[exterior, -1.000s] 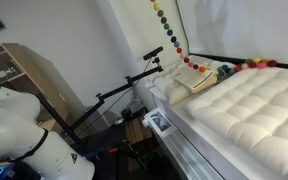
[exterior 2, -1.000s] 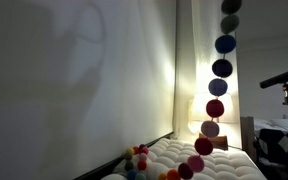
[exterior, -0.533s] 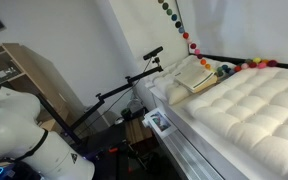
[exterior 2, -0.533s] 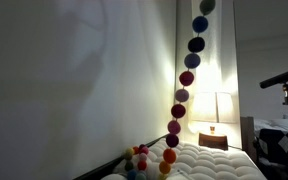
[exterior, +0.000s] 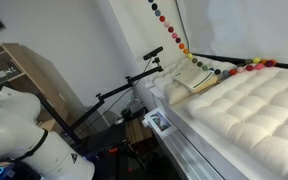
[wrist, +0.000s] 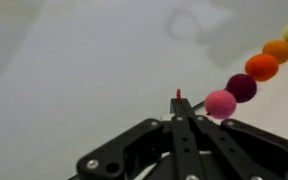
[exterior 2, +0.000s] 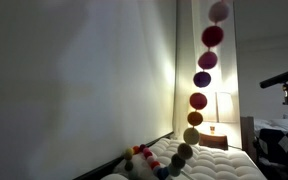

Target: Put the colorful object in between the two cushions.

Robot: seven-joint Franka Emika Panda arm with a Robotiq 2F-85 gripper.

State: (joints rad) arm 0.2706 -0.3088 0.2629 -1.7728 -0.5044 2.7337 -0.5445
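The colorful bead string [exterior: 174,40] hangs down from the top of an exterior view to the small cream pillow [exterior: 191,78]. It then trails along the far edge of the large white quilted cushion [exterior: 246,110]. It also hangs close to the lens in an exterior view [exterior 2: 201,80], with its lower end heaped on the quilted cushion [exterior 2: 216,165]. In the wrist view my gripper [wrist: 181,103] is shut on the string's thin end, and pink, purple, orange and yellow beads [wrist: 246,77] run off to the right. The gripper is above the top of both exterior views.
A black tripod arm [exterior: 124,85] and a wooden shelf [exterior: 14,65] stand beside the bed. A white rounded body [exterior: 14,125] is at the lower left. A lit lamp [exterior 2: 220,104] stands behind the bed, by a white wall.
The hanging string has swung. In both exterior views its upper part swung one way half a second ago and has now swung back. The beads near the lens have shifted right and upward.
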